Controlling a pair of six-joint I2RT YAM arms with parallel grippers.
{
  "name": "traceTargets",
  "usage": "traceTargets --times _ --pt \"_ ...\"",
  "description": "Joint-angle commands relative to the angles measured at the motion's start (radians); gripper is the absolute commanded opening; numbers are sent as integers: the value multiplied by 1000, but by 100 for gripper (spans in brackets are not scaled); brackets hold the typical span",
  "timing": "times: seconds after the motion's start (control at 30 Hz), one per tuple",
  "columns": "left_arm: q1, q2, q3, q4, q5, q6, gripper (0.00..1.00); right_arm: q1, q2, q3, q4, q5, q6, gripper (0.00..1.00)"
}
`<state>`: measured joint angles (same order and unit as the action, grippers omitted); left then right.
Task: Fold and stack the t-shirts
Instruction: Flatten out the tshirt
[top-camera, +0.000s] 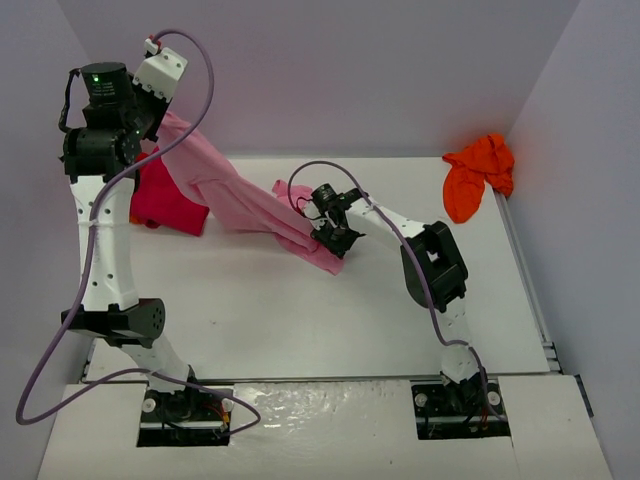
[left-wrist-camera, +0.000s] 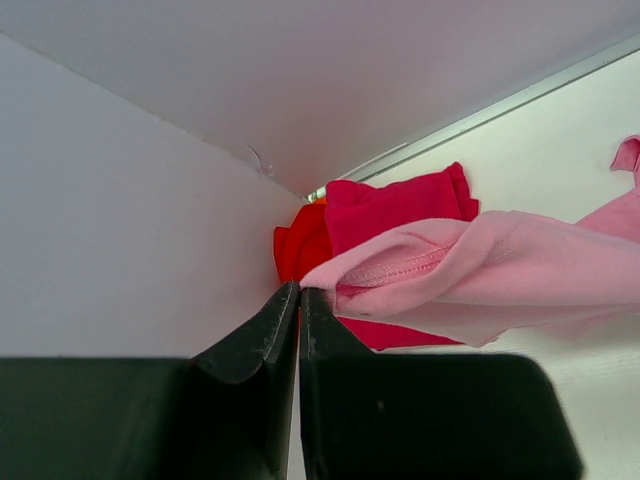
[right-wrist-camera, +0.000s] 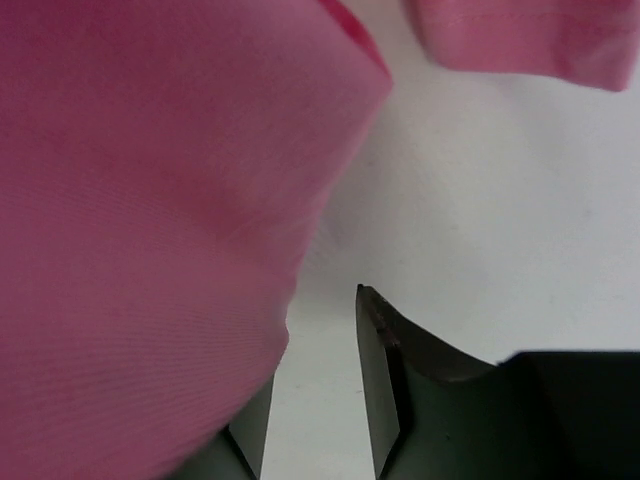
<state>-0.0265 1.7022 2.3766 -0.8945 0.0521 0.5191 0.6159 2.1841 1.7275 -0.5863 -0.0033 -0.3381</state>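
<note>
My left gripper (top-camera: 165, 110) is raised at the back left and is shut on the hem of the light pink t-shirt (top-camera: 235, 195). The shirt hangs stretched from it down to the table's middle. In the left wrist view the shut gripper (left-wrist-camera: 299, 290) pinches the pink hem (left-wrist-camera: 400, 265). My right gripper (top-camera: 330, 238) is low at the shirt's lower end. In the right wrist view it (right-wrist-camera: 318, 335) is open, and pink cloth (right-wrist-camera: 150, 200) covers its left finger. A folded magenta t-shirt (top-camera: 165, 200) lies on a red one (left-wrist-camera: 295, 245) at the back left. The orange t-shirt (top-camera: 478, 175) lies crumpled at the back right.
The white table (top-camera: 300, 320) is walled at the back and on both sides. A metal rail (top-camera: 527, 280) runs along its right edge. A loose pink sleeve end (right-wrist-camera: 520, 40) lies on the table just past the right gripper.
</note>
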Motion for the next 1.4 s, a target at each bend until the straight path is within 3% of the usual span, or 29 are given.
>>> traceTargets --times 0.0,0.37,0.67,1.1,1.37 --pt "10 -61 -2 64 -15 -1 0 2 -21 -9 -92 -140 -14 31" --pt "10 -74 -41 82 -12 -4 0 6 11 -30 -152 -286 -58 32" --pt "10 -81 -49 88 -17 8 0 6 20 12 -159 -264 -44 52" --pt "10 -67 -30 86 -20 5 0 -9 -10 67 -158 -368 -37 48" --pt "10 -55 -11 75 -26 7 0 -19 45 119 -152 -392 -10 38"
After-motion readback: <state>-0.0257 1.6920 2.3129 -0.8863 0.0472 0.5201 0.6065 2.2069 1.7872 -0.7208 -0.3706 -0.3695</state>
